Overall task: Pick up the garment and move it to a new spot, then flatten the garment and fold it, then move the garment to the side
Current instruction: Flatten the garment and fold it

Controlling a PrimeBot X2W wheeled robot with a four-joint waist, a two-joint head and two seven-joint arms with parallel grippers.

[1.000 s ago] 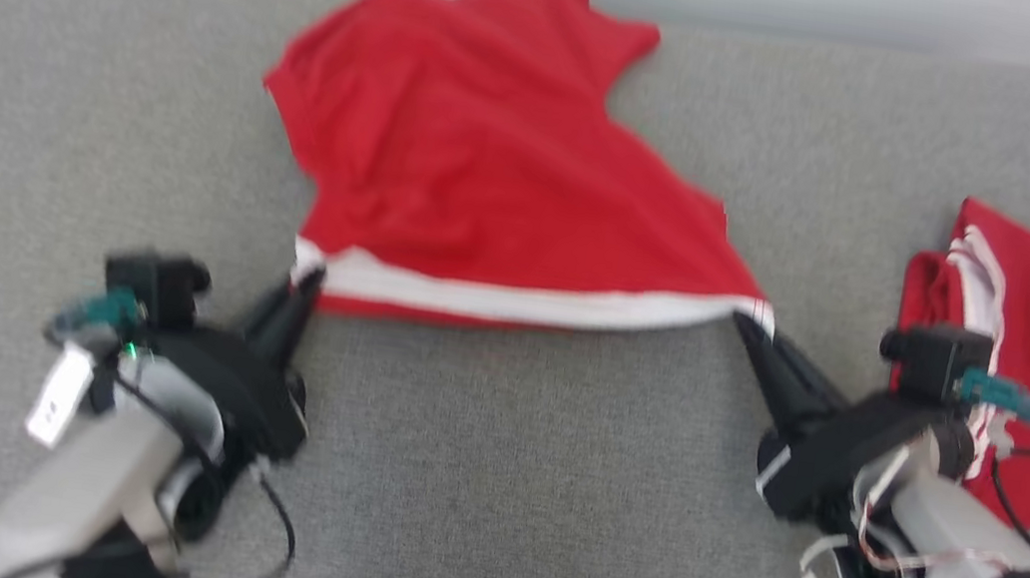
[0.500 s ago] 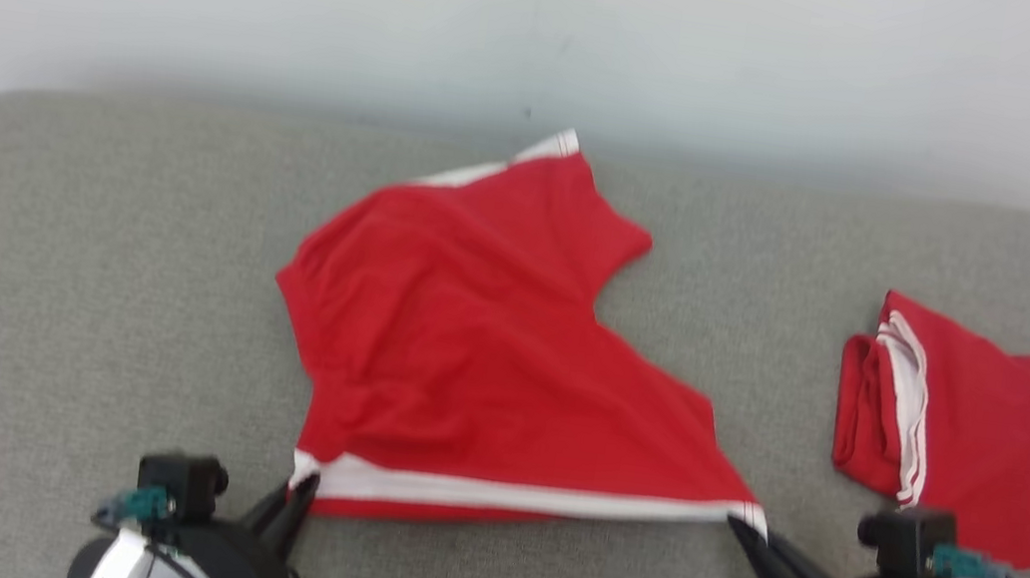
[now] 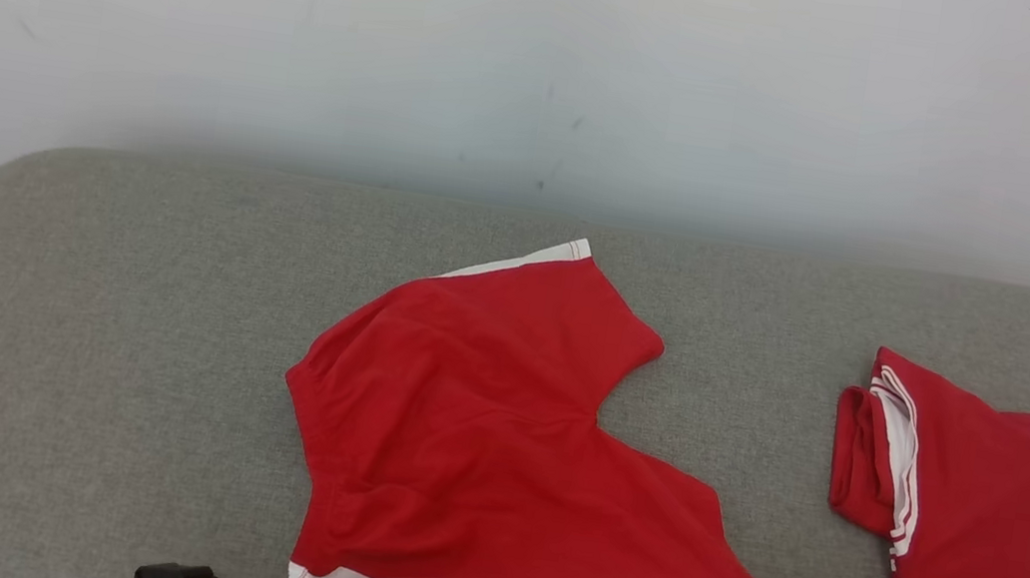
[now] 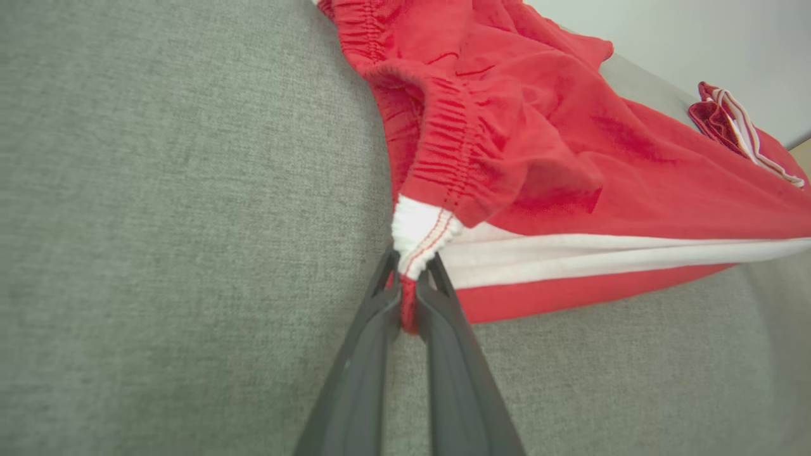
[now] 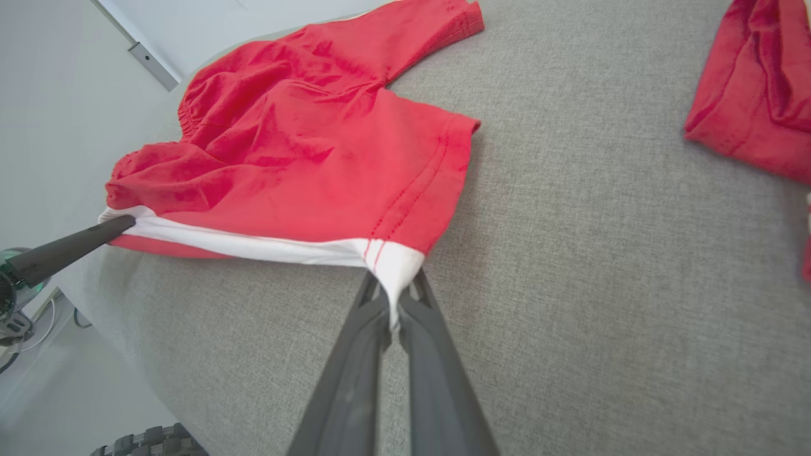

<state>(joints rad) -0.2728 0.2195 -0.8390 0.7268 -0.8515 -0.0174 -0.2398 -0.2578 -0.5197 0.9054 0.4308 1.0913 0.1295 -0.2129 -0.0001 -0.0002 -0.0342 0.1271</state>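
Grey woven fabric covers the padded surface (image 3: 117, 324), with a pale wall (image 3: 547, 62) behind its far edge. At the middle the red shorts (image 3: 495, 427) lie spread, reaching the near edge, where their white side stripe runs taut between both grippers. The left gripper (image 4: 410, 288) is clamped on the elastic waistband corner; the right gripper (image 5: 391, 297) pinches the hem corner tight. Another red garment (image 3: 980, 496), folded, sits near the right edge, well apart.
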